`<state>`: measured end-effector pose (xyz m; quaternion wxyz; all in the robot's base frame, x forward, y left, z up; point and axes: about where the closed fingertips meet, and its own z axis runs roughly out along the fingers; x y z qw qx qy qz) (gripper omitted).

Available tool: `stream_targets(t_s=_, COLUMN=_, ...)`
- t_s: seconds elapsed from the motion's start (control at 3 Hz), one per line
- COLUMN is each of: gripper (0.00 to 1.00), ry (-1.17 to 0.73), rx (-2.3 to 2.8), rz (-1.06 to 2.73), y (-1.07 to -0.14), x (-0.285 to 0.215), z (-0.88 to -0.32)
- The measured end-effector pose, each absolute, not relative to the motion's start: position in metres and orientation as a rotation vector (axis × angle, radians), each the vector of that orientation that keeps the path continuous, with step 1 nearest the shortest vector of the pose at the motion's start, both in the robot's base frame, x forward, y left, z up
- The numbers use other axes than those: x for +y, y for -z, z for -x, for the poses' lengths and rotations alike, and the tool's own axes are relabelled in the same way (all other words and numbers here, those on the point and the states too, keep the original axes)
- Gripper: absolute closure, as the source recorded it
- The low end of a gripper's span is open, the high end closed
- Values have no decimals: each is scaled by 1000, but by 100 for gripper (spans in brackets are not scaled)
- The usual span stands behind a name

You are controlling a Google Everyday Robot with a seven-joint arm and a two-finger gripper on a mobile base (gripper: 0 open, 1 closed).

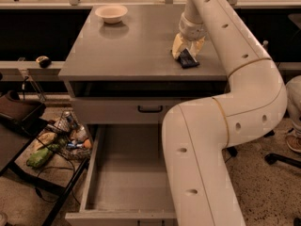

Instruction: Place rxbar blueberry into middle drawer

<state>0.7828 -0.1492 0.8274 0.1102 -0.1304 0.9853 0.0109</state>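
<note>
The rxbar blueberry (188, 60), a small dark blue bar, lies on the grey cabinet top (131, 46) near its front right edge. My gripper (187, 50) is down on the cabinet top right at the bar's far end, touching or almost touching it. The middle drawer (123, 171) is pulled out below, wide and deep, with a bare grey floor. My white arm (211, 140) crosses in front of its right side and hides that part.
A pale bowl (111, 13) sits at the back left of the cabinet top. A closed drawer front with a black loop handle (150, 109) is above the open drawer. A low black cart with clutter (56, 140) stands to the left. A chair base (282, 157) is at the right.
</note>
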Motion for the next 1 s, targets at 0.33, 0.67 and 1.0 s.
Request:
stream_targets(t_s=0.33, gripper=36, ry=-32, rx=2895, rz=383, y=-827, x=-149, z=-783)
stream_targets(t_s=0.67, gripper=12, ry=-32, rx=2895, rz=383, y=-827, x=-149, z=-783)
stream_targets(t_s=1.0, gripper=0, ry=-32, rx=2895, rz=383, y=-828, x=-149, z=-783)
